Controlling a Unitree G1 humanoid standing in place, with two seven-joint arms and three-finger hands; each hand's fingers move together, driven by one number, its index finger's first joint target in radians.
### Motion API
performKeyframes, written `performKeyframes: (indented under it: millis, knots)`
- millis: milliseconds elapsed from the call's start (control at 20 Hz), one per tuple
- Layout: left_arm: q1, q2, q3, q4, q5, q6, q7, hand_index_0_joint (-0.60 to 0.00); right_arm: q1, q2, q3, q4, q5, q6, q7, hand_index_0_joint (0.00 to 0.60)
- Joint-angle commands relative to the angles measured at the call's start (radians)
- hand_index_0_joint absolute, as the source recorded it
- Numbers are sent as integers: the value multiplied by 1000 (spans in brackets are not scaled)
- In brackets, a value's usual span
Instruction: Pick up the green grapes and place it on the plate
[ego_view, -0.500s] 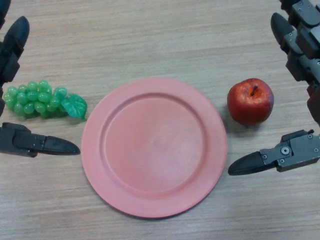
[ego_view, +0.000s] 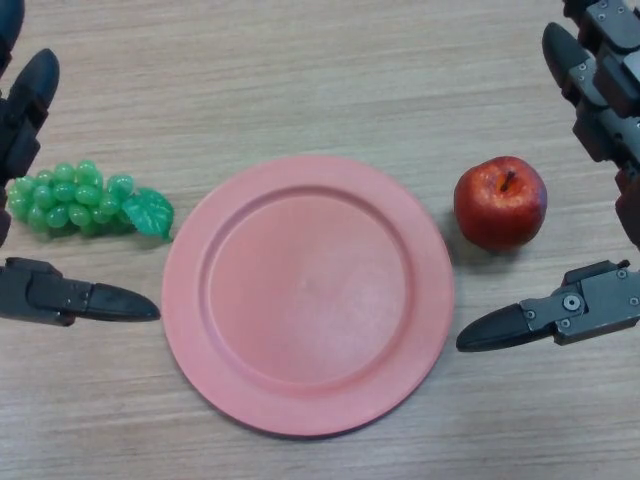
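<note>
A bunch of green grapes (ego_view: 82, 199) with a leaf lies on the wooden table, left of the plate. The pink plate (ego_view: 308, 294) sits in the middle with nothing on it. My left hand (ego_view: 22, 125) shows at the left edge, open high above the table: its fingers stand behind and left of the bunch, its thumb (ego_view: 85, 298) lies in front, neither touching. At the right edge my right hand (ego_view: 605, 100) is open and idle, its fingers behind and to the right of the apple and its thumb in front of it.
A red apple (ego_view: 501, 201) stands right of the plate, well below the right hand. Bare wooden table (ego_view: 300, 70) stretches behind the plate.
The left hand's thumb has slipped slightly toward the front. Grapes, plate, apple and right hand have not moved.
</note>
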Motion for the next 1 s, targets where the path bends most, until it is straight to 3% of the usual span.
performKeyframes:
  millis: [50,200,350,650,850,1000]
  knots:
    - [-57,66,83,18,44,-165,13,0,-32,-10,-23,-48,27,-88,-23,0]
    - [-122,132,81,163,149,-237,20,0,-22,-7,-9,-48,13,-98,-24,0]
    - [-221,203,37,429,290,-385,65,0,-12,-2,-8,-50,12,-96,-21,0]
    - [-380,296,-53,837,528,-537,147,0,-7,-4,-21,-59,28,-86,-18,0]
    - [-401,323,-143,1040,829,-624,219,0,-1,-13,-50,-58,44,-92,-10,0]
    - [-423,314,-162,1148,908,-653,240,0,-4,-19,-77,-59,62,-88,-8,0]
